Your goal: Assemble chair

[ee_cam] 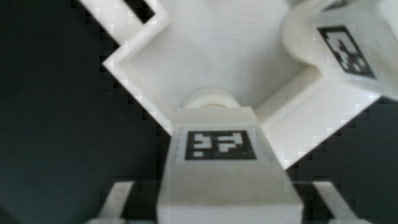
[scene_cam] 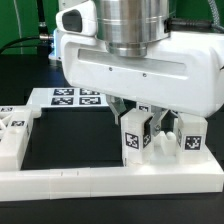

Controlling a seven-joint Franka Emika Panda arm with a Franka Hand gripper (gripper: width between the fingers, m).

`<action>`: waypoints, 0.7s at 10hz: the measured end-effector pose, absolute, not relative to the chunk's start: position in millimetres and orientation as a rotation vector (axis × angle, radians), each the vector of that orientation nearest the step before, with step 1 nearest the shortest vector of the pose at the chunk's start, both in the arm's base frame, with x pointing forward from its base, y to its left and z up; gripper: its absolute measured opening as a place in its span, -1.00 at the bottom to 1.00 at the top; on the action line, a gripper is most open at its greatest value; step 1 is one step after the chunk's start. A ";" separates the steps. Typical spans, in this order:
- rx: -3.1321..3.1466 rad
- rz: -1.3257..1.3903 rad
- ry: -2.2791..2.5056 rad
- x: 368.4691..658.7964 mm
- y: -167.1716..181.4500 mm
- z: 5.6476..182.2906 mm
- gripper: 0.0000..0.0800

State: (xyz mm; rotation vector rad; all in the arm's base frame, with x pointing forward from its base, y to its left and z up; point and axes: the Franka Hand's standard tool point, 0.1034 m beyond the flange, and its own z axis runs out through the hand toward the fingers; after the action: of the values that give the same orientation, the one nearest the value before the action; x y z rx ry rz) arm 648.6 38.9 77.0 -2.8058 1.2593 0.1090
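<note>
My gripper (scene_cam: 140, 114) hangs under the big white wrist housing, just above the table. Its fingers (ee_cam: 125, 200) stand on either side of an upright white chair block (ee_cam: 221, 150) with a black-and-white tag, and the gripper (ee_cam: 221, 205) is shut on it. In the exterior view this block (scene_cam: 135, 138) stands just behind the border rail. A second tagged chair block (scene_cam: 190, 136) stands to the exterior view's right of it, apart from the gripper, and shows in the wrist view as a tagged part (ee_cam: 342, 45). More white chair parts (scene_cam: 12, 135) lie at the exterior view's left.
The long white border rail (scene_cam: 100, 182) runs along the front of the table. The marker board (scene_cam: 68, 97) lies flat behind the gripper at the exterior view's left. A white angled surface (ee_cam: 178, 60) spreads beyond the held block; I cannot tell which part it is.
</note>
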 end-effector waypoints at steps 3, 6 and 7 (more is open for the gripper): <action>-2.680 0.123 1.504 648.6 38.1 76.7 -0.27; -2.696 0.122 1.479 648.3 38.6 76.2 0.34; -2.731 0.119 1.407 648.4 39.7 76.4 0.34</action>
State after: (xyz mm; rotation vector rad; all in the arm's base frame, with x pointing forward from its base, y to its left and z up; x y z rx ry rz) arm 648.4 39.7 76.4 -2.7308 1.4075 0.1194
